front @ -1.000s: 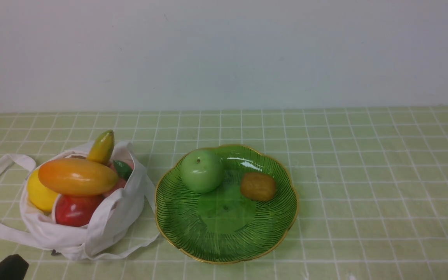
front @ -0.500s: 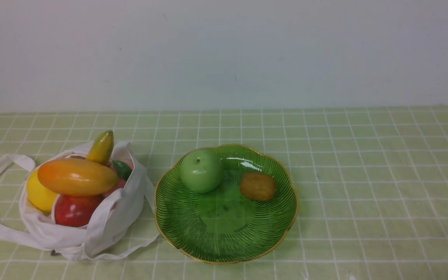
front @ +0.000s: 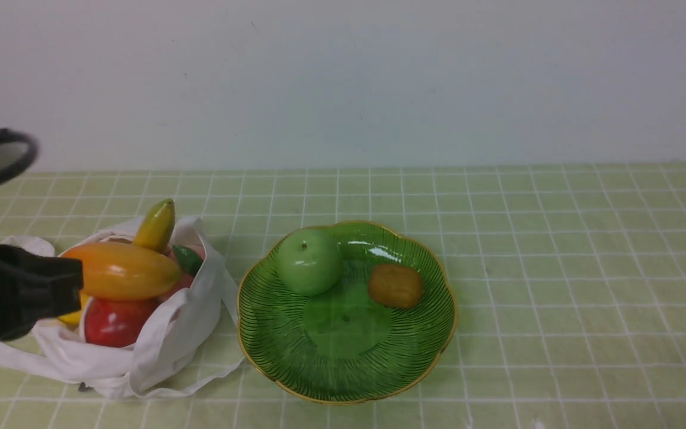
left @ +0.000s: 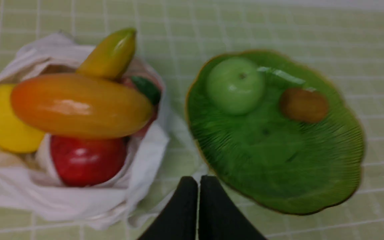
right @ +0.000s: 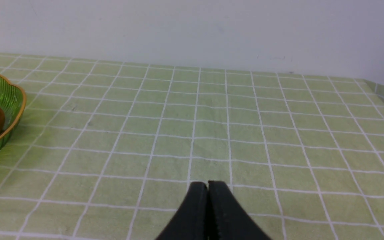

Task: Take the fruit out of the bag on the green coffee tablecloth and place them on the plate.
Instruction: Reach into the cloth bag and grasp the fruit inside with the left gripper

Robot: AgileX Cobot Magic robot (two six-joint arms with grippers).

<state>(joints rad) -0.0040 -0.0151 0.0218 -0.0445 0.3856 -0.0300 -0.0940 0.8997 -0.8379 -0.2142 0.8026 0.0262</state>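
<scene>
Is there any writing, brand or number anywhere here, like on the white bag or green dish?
None: no text shows in any view. The soft white cloth bag, the glossy toy fruit, the ribbed green glass plate and the pale green checked tablecloth are all unmarked.

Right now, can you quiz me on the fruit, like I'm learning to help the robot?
1. True or false: the mango lies on top of the red apple in the bag.
2. How many fruits are on the plate?
3. The left hand is: A open, B shut, C holding the banana.
Key: 1 true. 2 two, a green apple and a brown fruit. 3 B.
</scene>
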